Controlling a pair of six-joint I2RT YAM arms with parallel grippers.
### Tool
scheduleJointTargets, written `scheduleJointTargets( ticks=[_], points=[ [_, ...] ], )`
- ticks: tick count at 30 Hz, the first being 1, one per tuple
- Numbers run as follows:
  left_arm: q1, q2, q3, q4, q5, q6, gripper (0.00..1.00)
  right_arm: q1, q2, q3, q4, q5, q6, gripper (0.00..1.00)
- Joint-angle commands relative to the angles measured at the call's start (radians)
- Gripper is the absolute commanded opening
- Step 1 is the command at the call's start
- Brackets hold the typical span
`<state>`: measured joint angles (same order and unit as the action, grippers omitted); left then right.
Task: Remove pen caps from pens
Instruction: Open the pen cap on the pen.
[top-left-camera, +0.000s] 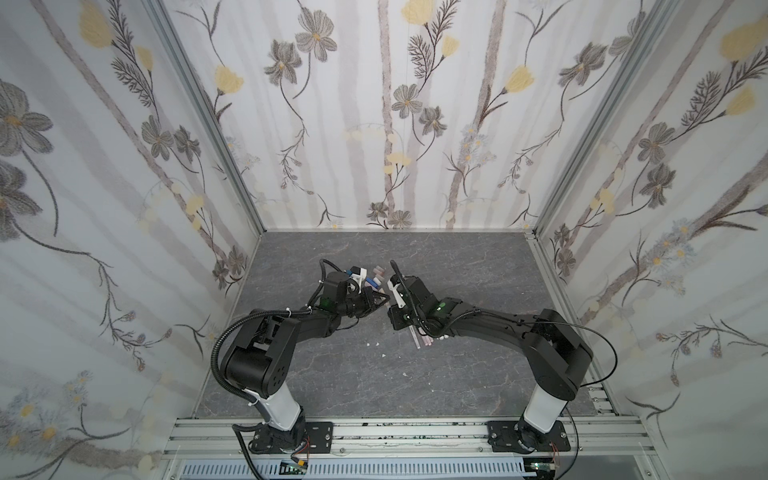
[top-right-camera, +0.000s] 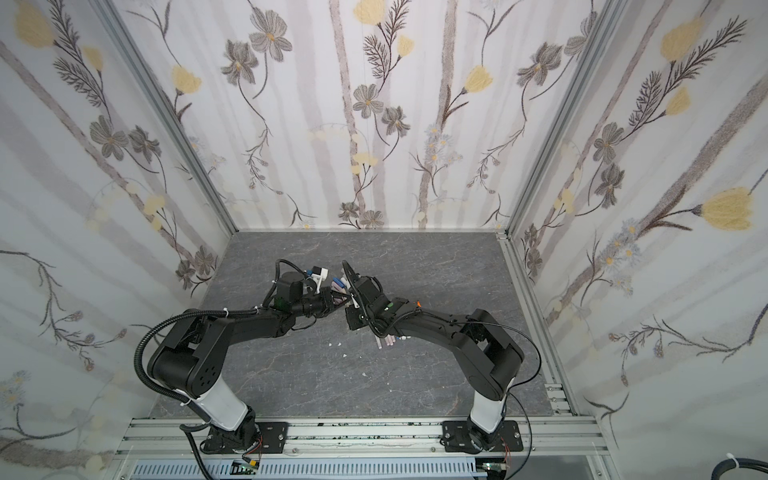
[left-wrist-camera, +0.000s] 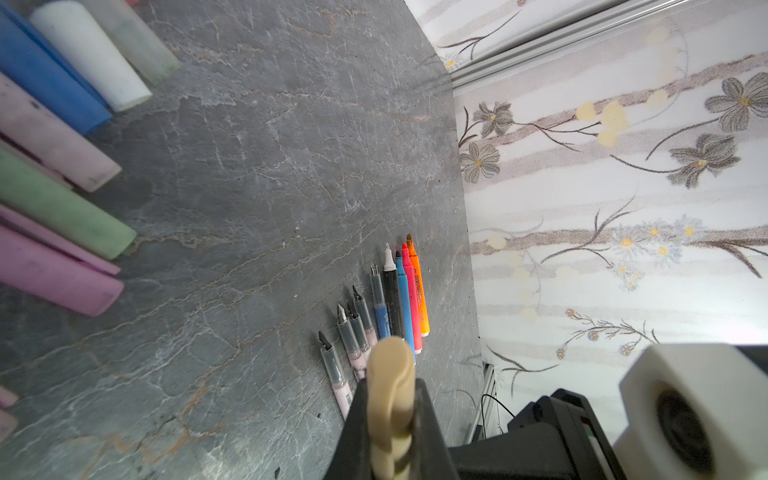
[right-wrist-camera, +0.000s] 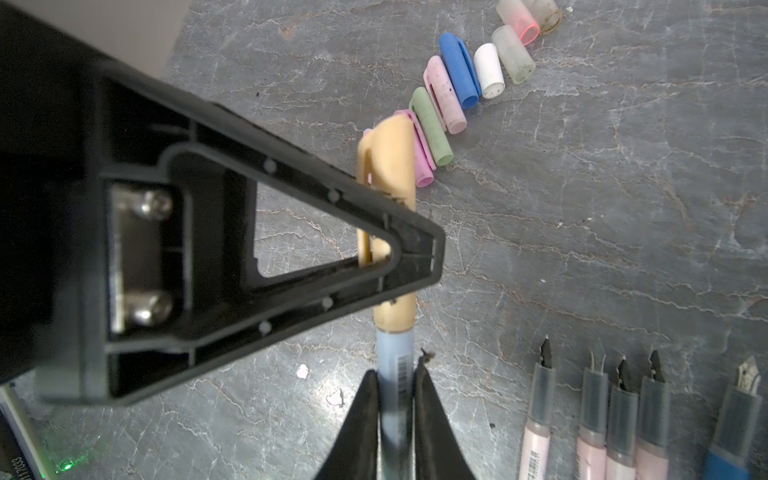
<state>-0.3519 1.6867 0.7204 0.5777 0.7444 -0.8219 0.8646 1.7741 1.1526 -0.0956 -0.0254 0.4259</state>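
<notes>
**YELLOW CAP GRIPPED, NOT YET OFF**

Left tool (left-wrist-camera: 390, 399) closed tight on the yellow cap (right-wrist-camera: 390, 162). Right tool (right-wrist-camera: 395, 399) slightly open around the light-blue pen (right-wrist-camera: 394, 353), on the barrel just below the cap. Tools face each other along the pen axis. My read: that sets up a straight pull w/o bending. Cap looks seated, no gap at the seam. Pen seems clear of the surface (right-wrist-camera: 623, 208).

Loose caps (right-wrist-camera: 459, 70) sit in a row beyond. Uncapped pens (right-wrist-camera: 594, 399) lie side by side near the right tool, nibs one way. Sorted piles, prob. to keep done from undone. No other capped pen in view.

Grey stone tabletop (right-wrist-camera: 623, 208) carries uncapped pens (right-wrist-camera: 621, 411), pen caps (right-wrist-camera: 459, 66), white specks (right-wrist-camera: 302, 371).
</notes>
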Motion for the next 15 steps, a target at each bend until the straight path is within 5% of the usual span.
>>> scheduleJointTargets(
  ticks=[1, 5, 12, 15],
  points=[
    [-0.001, -0.006, 0.008, 0.022, 0.010, 0.003, 0.00, -0.001, 0.010, 0.013, 0.036, -0.009, -0.001, 0.19],
    [-0.003, -0.006, 0.010, 0.022, 0.010, 0.003, 0.00, -0.004, 0.017, 0.018, 0.040, -0.010, -0.001, 0.19],
    [-0.001, -0.005, 0.024, 0.001, 0.009, 0.018, 0.00, -0.006, 0.018, 0.013, 0.041, -0.022, -0.001, 0.00],
    [0.001, -0.010, 0.051, -0.057, -0.011, 0.057, 0.00, -0.006, 0.006, -0.007, 0.042, -0.028, 0.000, 0.00]
  ],
)
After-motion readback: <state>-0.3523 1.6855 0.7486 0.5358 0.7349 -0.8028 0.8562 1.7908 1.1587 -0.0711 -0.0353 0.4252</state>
